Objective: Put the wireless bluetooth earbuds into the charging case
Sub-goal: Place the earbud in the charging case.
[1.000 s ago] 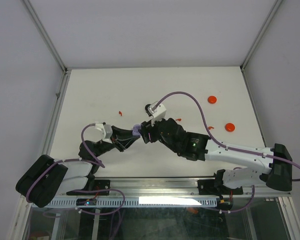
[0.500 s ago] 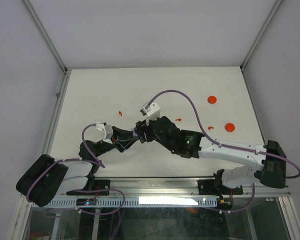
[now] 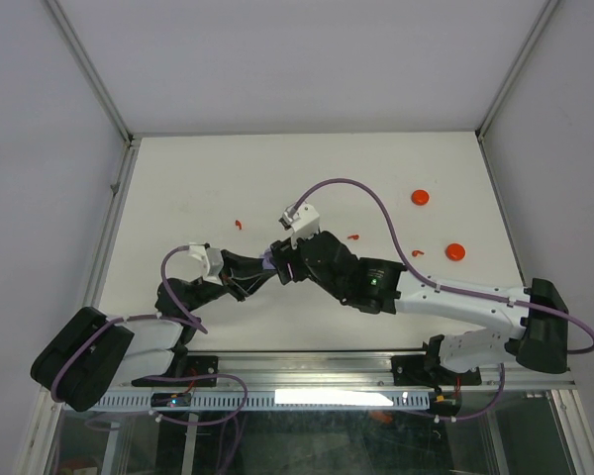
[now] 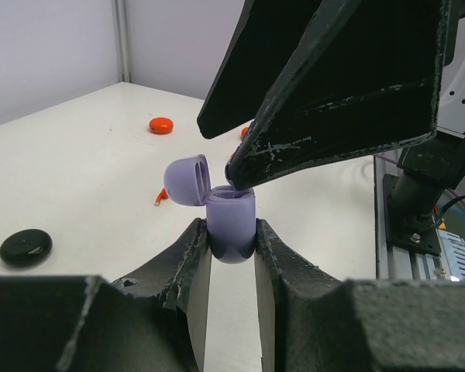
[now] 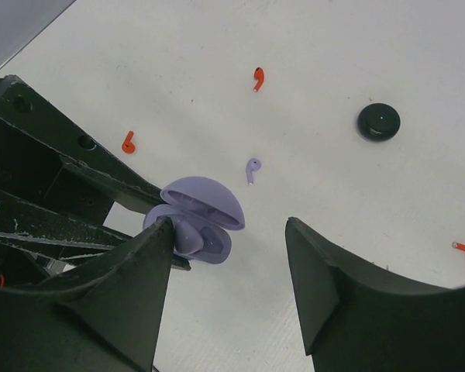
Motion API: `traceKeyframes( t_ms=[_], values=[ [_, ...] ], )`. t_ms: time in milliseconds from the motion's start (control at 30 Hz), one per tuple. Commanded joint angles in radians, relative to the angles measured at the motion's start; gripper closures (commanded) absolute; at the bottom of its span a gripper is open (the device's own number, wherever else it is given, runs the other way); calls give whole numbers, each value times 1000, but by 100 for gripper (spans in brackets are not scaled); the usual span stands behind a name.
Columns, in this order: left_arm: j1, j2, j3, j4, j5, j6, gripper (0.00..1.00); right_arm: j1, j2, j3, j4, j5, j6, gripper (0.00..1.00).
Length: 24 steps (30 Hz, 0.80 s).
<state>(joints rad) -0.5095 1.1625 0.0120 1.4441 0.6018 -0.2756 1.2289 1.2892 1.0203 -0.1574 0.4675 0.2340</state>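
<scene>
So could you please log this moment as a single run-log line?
left gripper: shut on lavender case, lid open | right gripper: open, over case mouth | lavender earbud: loose on table

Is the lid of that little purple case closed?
No, in the left wrist view the lavender charging case, held between the left gripper fingers, has its domed lid flipped open to one side.

A small lavender plastic charging case point(image 4: 231, 227) is held upright, lid hinged open. A tiny lavender comma-shaped earbud point(image 5: 252, 168) lies at its 1 o'clock; red earbuds point(image 5: 257, 77) are scattered beyond.
</scene>
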Motion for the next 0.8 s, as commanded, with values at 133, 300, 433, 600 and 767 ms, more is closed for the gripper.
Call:
traceKeyframes(
  t_ms=[133, 300, 433, 600, 767],
  values=[
    [2, -38, -41, 138, -48, 14, 96, -6, -57, -14, -8, 47, -26, 38],
    [2, -55, -42, 121, -56, 17, 96, -6, -57, -20, 0, 33, -28, 38],
    [2, -56, -43, 124, -57, 14, 96, -6, -57, -25, 13, 30, -30, 38],
    [2, -65, -48, 124, -65, 13, 96, -6, -65, -34, 13, 52, -32, 38],
    [2, -70, -47, 121, -62, 16, 96, -10, -79, -49, 13, 91, -30, 37]
  ],
)
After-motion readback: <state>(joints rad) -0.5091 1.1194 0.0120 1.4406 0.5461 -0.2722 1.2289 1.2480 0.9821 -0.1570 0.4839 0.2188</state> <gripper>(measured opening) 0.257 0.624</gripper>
